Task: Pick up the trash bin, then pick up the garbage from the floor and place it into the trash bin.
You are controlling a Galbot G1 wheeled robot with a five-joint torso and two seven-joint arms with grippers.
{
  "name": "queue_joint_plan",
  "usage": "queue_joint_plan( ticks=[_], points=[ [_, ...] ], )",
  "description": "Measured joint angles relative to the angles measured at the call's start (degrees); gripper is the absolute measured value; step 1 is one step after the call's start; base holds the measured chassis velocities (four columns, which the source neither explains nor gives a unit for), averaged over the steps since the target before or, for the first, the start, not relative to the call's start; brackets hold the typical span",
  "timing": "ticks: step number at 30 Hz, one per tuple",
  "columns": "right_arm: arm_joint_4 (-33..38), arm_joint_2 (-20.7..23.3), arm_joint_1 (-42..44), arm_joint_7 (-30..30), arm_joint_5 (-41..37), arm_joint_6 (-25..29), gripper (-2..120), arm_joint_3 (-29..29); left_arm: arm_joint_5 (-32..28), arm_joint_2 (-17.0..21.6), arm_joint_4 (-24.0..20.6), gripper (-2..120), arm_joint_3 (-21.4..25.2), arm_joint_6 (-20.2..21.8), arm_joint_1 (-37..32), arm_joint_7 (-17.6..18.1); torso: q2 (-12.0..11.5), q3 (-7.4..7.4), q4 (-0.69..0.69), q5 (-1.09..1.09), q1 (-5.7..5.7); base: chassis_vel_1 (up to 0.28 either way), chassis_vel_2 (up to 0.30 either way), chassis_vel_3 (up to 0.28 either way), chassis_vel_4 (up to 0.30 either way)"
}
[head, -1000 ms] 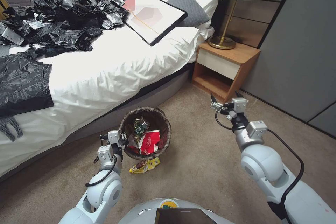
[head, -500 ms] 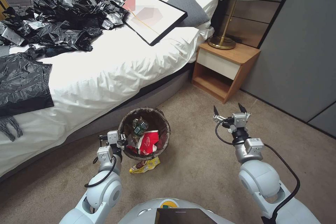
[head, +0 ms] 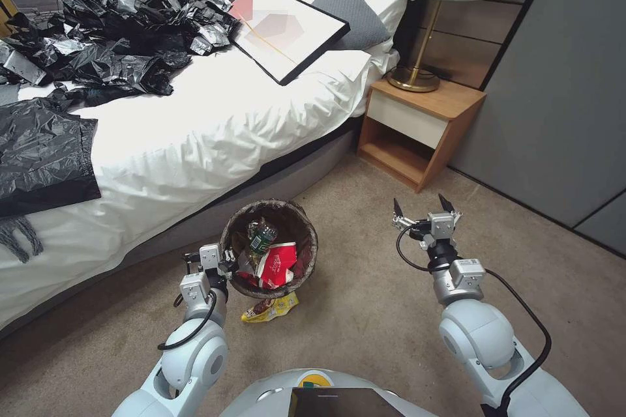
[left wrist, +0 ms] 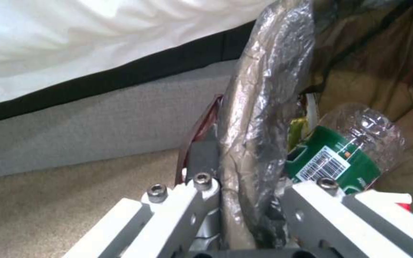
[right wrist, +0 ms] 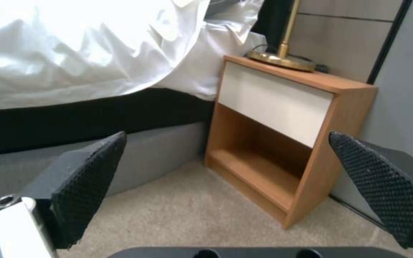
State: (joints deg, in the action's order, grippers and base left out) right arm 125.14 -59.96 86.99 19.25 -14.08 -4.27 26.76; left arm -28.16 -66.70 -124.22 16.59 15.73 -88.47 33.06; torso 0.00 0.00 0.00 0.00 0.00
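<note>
Crinkled brown-black liner on the trash bin (head: 269, 248) rim sits pinched between the left gripper (head: 228, 263) fingers, as before; bin held by the bed. Inside: green-labelled bottle (left wrist: 345, 150), red-and-white cup (head: 277, 264). Yellow snack bag (head: 270, 308) lies on carpet just below the bin. Right gripper (head: 420, 210) has drawn back slightly, jaws spread wide, empty, facing the wooden nightstand (right wrist: 283, 139).

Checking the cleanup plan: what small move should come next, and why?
Probably bring the open right end effector down toward the yellow snack bag lying on the carpet beside the liner-wrapped brown bin, whose rim the left end effector clamps.
</note>
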Motion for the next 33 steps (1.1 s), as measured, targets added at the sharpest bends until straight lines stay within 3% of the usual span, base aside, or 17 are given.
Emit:
queue_joint_plan(
  ticks=[12, 33],
  points=[
    [-0.28, -0.11, -0.40, 0.32, 0.01, -0.01, 100, -0.78, -1.14, -0.26, -0.23, 4, 0.07, -0.33, -0.07, 0.37, 0.00, 0.00, 0.00, 0.00, 0.00, 0.029, 0.021, 0.019, 0.018],
    [-0.73, 0.38, -1.71, 0.60, -0.44, -0.78, 100, -2.28, -1.54, -0.47, -0.27, 4, 0.42, -0.40, 0.00, 0.43, 0.00, 0.00, 0.01, 0.00, 0.00, 0.103, 0.102, 0.103, 0.101]
  ],
)
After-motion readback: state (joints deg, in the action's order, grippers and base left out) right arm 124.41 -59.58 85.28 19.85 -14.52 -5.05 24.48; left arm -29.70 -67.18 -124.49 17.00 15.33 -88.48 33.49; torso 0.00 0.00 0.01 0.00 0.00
